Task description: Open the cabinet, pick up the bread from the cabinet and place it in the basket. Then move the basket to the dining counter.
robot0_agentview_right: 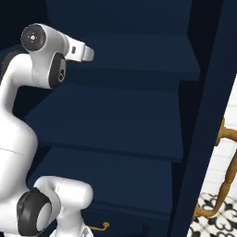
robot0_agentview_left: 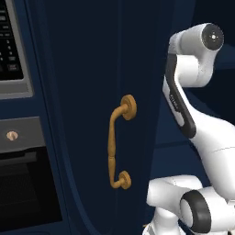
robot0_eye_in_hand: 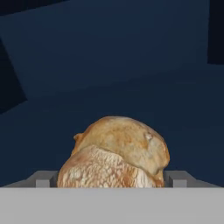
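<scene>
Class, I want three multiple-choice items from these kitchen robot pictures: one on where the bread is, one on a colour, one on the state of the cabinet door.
1. Where does the bread sit in the hand view?
A. between the gripper fingertips, on a navy shelf
B. in a wire basket
C. on a marble counter

2. What colour is the cabinet door handle?
A. chrome
B. brass
C. black

3. What state is the cabinet in?
A. both doors shut
B. doors removed
C. opened, shelves exposed

Answers: 1 A, the bun lies between the two grey tips over navy board. 2 B, it is golden-orange. 3 C, the right base view shows bare shelves beside a swung door.
</scene>
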